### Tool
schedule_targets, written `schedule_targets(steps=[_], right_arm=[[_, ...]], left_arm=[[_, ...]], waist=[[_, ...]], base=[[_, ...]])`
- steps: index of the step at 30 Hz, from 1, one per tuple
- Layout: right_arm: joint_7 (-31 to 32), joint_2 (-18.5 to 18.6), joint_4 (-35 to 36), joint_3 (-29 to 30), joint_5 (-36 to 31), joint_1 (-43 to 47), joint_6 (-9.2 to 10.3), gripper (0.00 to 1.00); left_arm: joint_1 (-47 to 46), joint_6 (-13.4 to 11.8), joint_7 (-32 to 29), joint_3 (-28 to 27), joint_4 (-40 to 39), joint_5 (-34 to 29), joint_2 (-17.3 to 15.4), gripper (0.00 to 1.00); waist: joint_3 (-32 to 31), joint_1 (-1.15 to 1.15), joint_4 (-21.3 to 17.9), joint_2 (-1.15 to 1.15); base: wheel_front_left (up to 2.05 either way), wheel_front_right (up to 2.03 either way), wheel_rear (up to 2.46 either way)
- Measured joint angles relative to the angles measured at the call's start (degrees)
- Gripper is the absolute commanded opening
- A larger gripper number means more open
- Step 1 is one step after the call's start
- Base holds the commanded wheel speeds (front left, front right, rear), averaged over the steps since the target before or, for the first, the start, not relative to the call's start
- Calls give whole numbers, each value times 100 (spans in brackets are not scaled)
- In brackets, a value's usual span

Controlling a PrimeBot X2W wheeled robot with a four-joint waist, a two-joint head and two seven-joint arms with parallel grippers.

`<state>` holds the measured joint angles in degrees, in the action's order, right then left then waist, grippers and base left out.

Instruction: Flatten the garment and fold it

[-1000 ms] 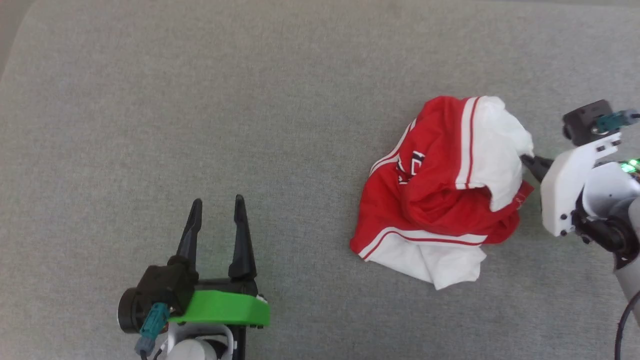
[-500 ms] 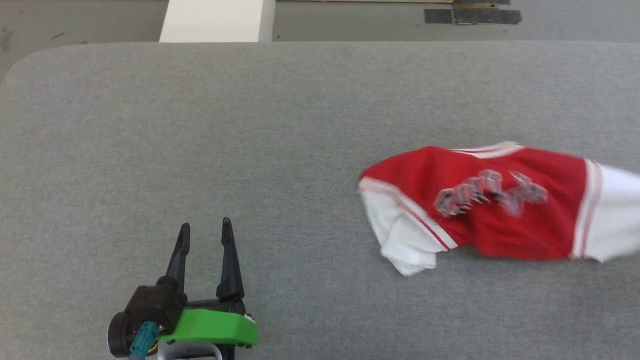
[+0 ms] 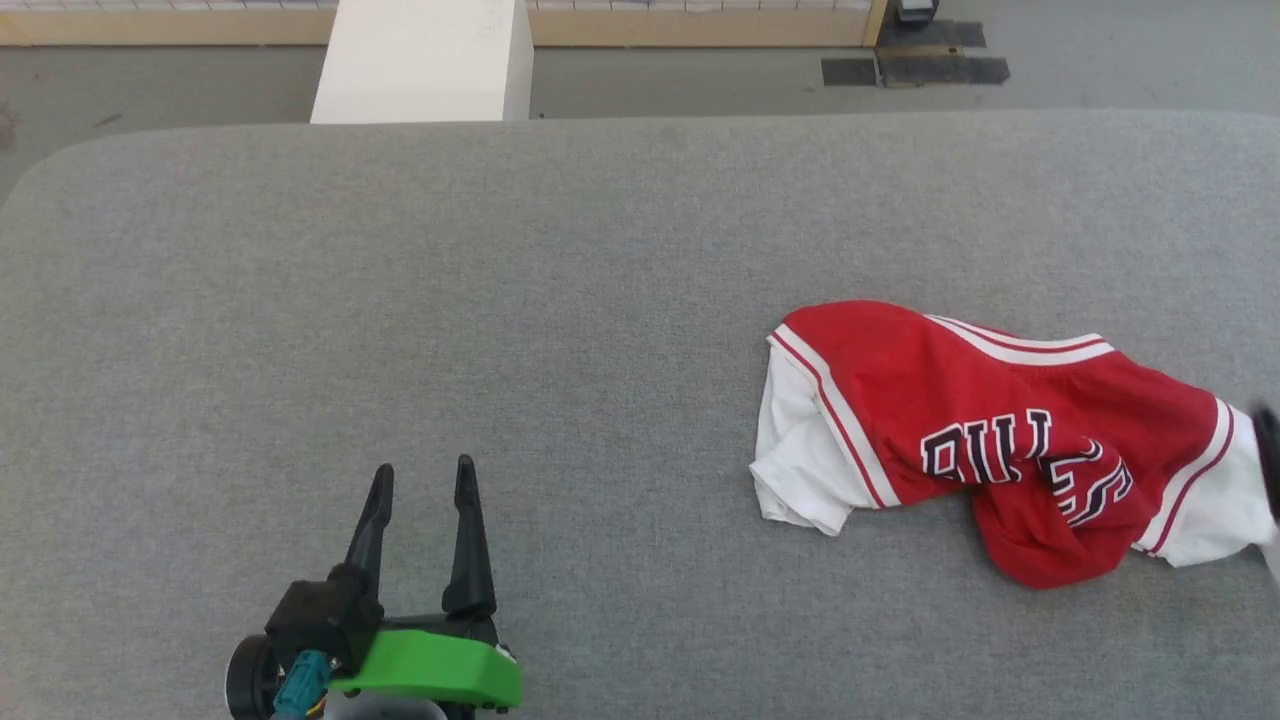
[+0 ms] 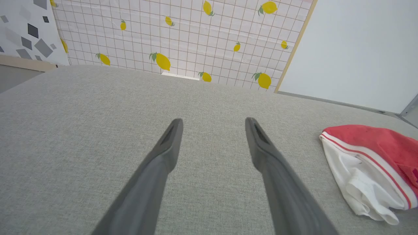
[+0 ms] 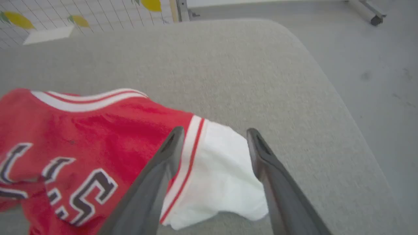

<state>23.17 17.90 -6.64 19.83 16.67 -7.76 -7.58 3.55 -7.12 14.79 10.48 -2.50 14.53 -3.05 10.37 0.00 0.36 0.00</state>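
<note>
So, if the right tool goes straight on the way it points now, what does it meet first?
Most likely the white sleeve of the garment: it lies between the open fingers of the right tool. How high the tool is above the cloth is unclear.

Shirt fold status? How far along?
Done: the garment lies partly spread on the table, lettering up, but its lower body is bunched. In hand: the right gripper has its jaws open either side of the white sleeve, not clamped on it. The left gripper sits open, away from the cloth. Left: finishing the flattening, and every fold.
</note>
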Motion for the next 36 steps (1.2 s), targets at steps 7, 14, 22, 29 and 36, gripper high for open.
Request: schedule_targets(steps=[7,14,22,29,36], right_arm=[[817,190,956,-1113,582,-758,0,100],[1624,495,594,-2373,882,-1652,0,100],[2030,976,-487,-3604,1073,-2431,0,100],[2439,1751,-942,-5002,1499,-3020,0,0],[1357,1891,-980,-5286,1677,-3578,0,0]], left_arm=[[10,1,0,129,-35,21,0,100],[-111,-24,0,374,-4,119,2,100],[-316,-58,0,621,57,207,2,100],[-478,-176,0,866,80,300,2,100],[-495,-202,0,892,103,427,2,100]], waist=[[62,0,138,0],[348,0,392,0],[624,0,869,0],[935,0,1322,0],[931,0,1485,0]], base=[[0,0,0],[0,0,0],[0,0,0],[0,0,0],[0,0,0]])
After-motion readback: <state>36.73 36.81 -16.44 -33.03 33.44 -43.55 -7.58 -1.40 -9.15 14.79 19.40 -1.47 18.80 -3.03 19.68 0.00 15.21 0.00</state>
